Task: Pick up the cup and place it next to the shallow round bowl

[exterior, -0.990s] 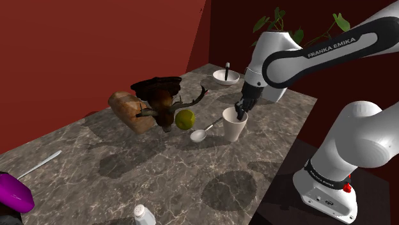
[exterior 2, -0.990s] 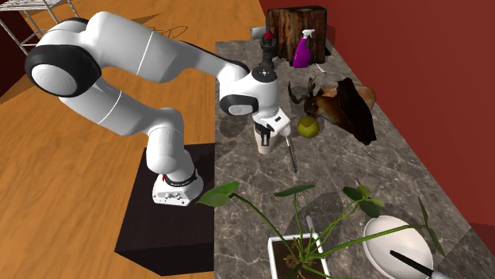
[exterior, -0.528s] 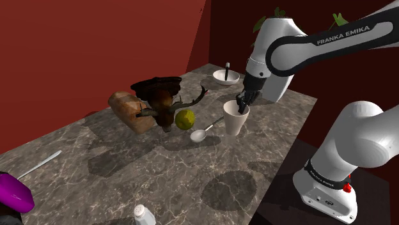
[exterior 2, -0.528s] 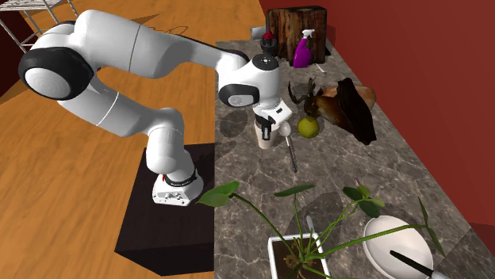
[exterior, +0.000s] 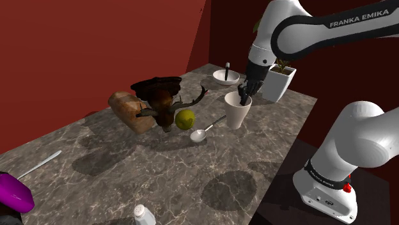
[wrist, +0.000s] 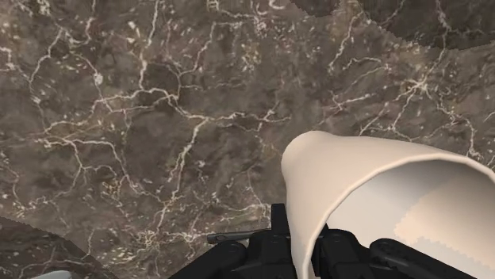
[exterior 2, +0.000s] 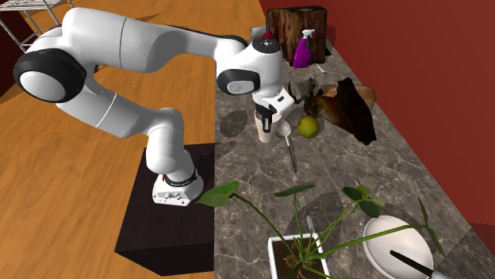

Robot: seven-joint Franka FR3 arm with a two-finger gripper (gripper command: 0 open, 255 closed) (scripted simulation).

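A cream tapered cup (exterior: 236,112) hangs upright a little above the marble counter (exterior: 160,166), just beyond a spoon. My black gripper (exterior: 244,96) is shut on the cup's rim, one finger inside and one outside. From the wrist, the fingers (wrist: 279,238) pinch the cup (wrist: 373,190) wall, with the counter well below. Seen across the table, the gripper (exterior 2: 262,121) holds the cup (exterior 2: 265,131) near the counter's stand-side edge. The shallow round white bowl (exterior: 226,77), with a dark utensil in it, sits farther back beside a planter; it is at the near corner in the second exterior view (exterior 2: 397,242).
A mounted deer head (exterior: 163,102), a bread loaf (exterior: 128,110) and a yellow-green fruit (exterior: 185,119) lie to the shoulder view's left of the cup. A spoon (exterior: 198,135) lies by the fruit. A potted plant (exterior: 278,80) stands near the bowl. A purple bottle (exterior: 13,192) is at the near corner.
The arm has risen with the cup in the gripper, lifting it off the counter and carrying it a little toward the bowl. Nothing else has moved.
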